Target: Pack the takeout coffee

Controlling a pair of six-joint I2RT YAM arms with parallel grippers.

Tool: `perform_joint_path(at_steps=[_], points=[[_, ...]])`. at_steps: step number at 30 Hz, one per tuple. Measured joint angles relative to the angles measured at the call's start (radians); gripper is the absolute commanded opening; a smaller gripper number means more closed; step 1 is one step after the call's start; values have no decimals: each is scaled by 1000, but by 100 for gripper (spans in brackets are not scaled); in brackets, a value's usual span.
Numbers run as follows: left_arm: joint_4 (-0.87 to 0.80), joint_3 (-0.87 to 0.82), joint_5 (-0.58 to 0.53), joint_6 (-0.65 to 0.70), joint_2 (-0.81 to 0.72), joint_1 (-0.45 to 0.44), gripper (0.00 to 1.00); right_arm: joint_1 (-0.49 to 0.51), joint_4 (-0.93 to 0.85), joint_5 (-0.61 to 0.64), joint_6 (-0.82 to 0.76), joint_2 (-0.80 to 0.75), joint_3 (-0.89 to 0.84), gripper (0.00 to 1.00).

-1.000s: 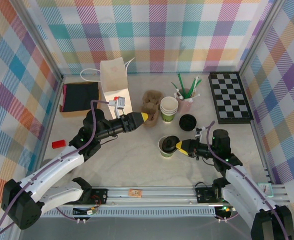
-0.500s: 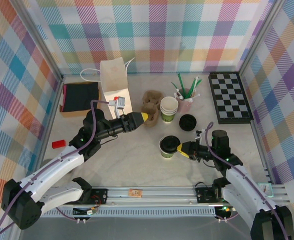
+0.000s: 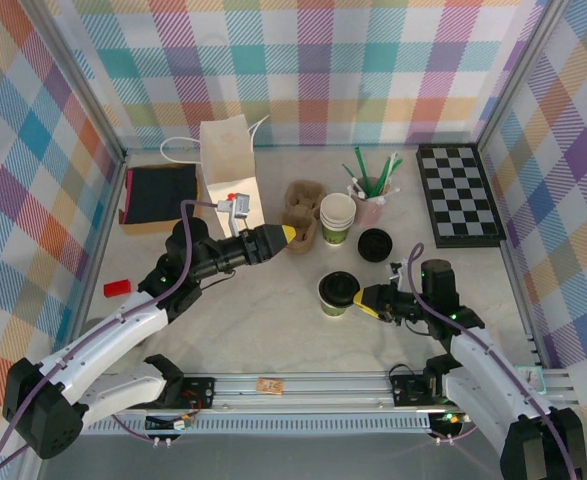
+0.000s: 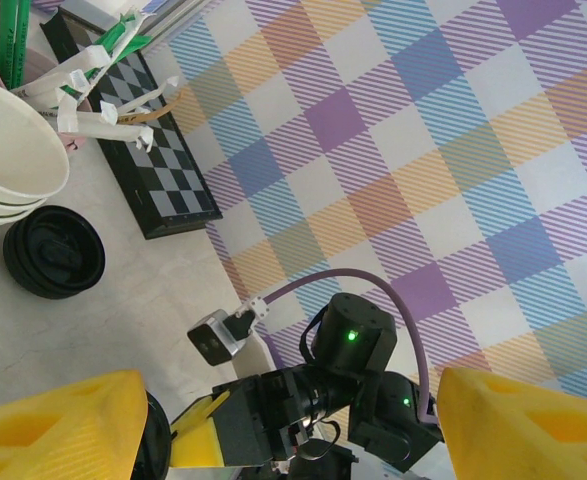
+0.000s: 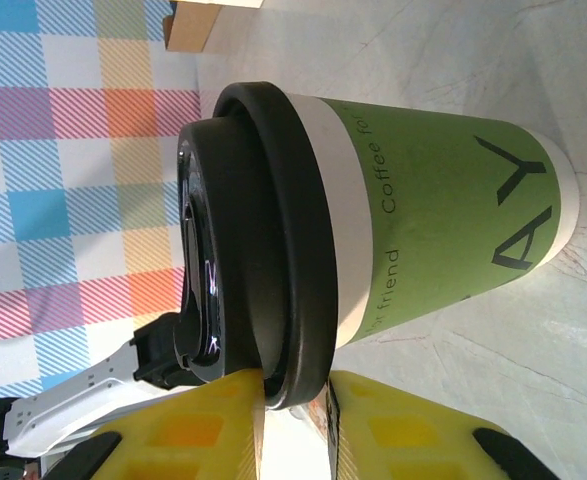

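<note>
Remotely, from left to right: the paper bag point(image 3: 227, 160) stands at the back of the worktop point(image 3: 263, 335). My left fingers point(image 4: 63, 425) hang spread wide with nothing between them, high above the worktop. The takeout coffee point(image 3: 338, 292) stands upright near the middle, black lid point(image 5: 263, 230) on. My right fingers point(image 5: 413, 435) sit narrowly parted about the lid's rim, and whether they pinch it I cannot tell. As I judge it, the step in hand is fitting the lid onto the cup. A rim hold could pop the lid, so I would back off, drop lower and close on the green body, then lift straight and keep it level.
</note>
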Motion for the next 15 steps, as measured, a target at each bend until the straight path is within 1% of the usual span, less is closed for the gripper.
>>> perform_joint_path(at_steps=[15], points=[[0, 0, 0, 4, 0, 0, 76, 0, -27, 22, -19, 17, 39, 22]])
